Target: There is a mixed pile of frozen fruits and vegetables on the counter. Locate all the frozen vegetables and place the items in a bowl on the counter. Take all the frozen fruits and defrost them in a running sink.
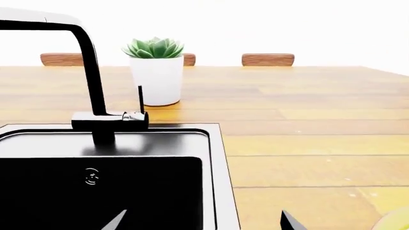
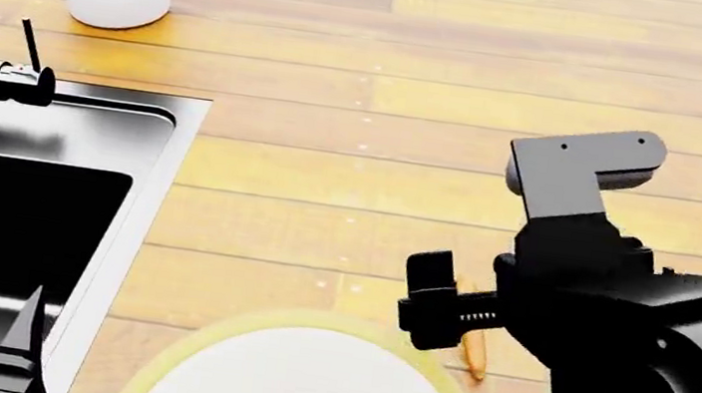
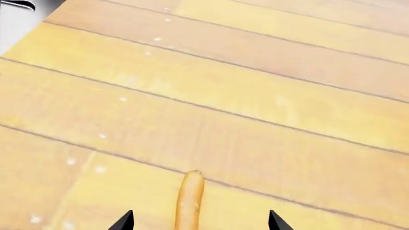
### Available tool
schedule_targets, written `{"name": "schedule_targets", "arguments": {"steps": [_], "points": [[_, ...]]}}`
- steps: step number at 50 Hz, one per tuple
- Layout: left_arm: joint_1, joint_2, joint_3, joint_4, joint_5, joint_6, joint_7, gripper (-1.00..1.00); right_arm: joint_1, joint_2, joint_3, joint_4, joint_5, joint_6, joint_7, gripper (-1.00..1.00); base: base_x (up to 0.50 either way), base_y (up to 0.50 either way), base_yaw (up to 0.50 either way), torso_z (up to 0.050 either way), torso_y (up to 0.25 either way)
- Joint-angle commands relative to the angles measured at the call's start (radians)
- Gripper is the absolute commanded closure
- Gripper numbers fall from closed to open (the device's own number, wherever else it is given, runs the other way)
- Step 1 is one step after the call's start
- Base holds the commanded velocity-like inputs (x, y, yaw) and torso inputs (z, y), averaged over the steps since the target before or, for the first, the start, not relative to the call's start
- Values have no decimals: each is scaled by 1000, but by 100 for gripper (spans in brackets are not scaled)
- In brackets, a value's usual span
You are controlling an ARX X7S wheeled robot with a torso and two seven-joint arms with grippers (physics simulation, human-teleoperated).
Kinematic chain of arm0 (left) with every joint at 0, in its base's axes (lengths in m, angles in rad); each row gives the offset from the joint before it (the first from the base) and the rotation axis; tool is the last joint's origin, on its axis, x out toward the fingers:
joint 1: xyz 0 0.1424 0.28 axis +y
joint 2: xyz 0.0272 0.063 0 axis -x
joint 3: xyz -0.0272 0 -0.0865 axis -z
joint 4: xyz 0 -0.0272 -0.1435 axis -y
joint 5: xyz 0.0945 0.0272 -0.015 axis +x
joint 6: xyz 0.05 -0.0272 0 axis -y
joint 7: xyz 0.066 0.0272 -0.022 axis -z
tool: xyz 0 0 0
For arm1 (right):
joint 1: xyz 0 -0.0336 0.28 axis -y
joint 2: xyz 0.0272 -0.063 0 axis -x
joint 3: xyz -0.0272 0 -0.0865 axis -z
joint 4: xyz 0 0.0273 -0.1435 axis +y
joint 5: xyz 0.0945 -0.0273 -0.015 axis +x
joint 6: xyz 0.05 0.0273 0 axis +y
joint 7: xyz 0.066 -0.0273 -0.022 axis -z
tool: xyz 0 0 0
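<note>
Right claw (image 3: 199, 221) hangs spread over orange vegetable (image 3: 189, 201) on counter (image 3: 255, 120).

Your right gripper (image 3: 199, 221) shows only its two dark fingertips (image 3: 122, 222), spread wide apart. Between them, at 12 o'clock from the gripper, lies a slim orange item (image 3: 189, 199) (too blurred to name) flat on the counter (image 3: 255, 110), touching neither tip. At about 10 o'clock, far off, sits a corner of something white (image 3: 19, 19).
</note>
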Motion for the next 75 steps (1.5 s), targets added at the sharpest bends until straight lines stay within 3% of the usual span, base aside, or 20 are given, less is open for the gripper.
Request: {"name": "schedule_targets", "arguments": {"steps": [1, 5, 11, 22, 32, 33, 45, 54, 57, 58, 69, 71, 75], "points": [[2, 15, -60, 1, -7, 14, 28, -100, 164, -66, -119, 437, -80, -134, -150, -100, 0, 0, 0, 0, 0], [0, 20, -58, -12, -4, 28, 24, -100, 192, -101, -87, 513, -55, -132, -171, -100, 0, 0, 0, 0, 0], [1, 14, -75, -4, -20, 22, 25, -100, 227, -152, -209, 678, -150, -231, -259, -100, 0, 0, 0, 0, 0], [15, 10, -68, -21, -16, 54, 25, -100, 295, -259, -296, 1013, -233, -398, -422, -100, 0, 0, 0, 0, 0], [4, 10, -53, -33, -15, 56, 15, -100, 291, -277, -305, 1057, -246, -435, -439, -100, 0, 0, 0, 0, 0], [5, 11, -54, -33, -16, 56, 14, -100, 283, -266, -302, 1022, -245, -438, -422, 100, 0, 0, 0, 0, 0], [-1, -2, -78, 1, -50, 16, 6, -100, 229, -137, -210, 586, -138, -240, -258, 100, 0, 0, 0, 0, 0], [8, -7, -68, -8, -46, 30, 4, -100, 144, -44, -7, 72, 82, 35, -42, 100, 0, 0, 0, 0, 0], [10, -9, -65, -5, -47, 30, 3, -100, 108, -53, 83, -94, 217, 146, 71, 100, 0, 0, 0, 0, 0], [9, -9, -67, -7, -49, 30, 3, -100, 102, -41, 84, -122, 341, 150, 166, 100, 0, 0, 0, 0, 0], [3, -14, -61, 12, -64, 10, -5, -100, 130, -19, -26, -249, 1040, 88, 691, 100, 0, 0, 0, 0, 0], [1, -14, -58, 8, -62, 13, -8, -100, 124, -11, -61, -265, 1135, 54, 742, 100, 0, 0, 0, 0, 0], [2, -13, -75, 35, -94, -14, -6, -100, 77, -5, -74, -281, 1152, 37, 742, 100, 0, 0, 0, 0, 0]]}}
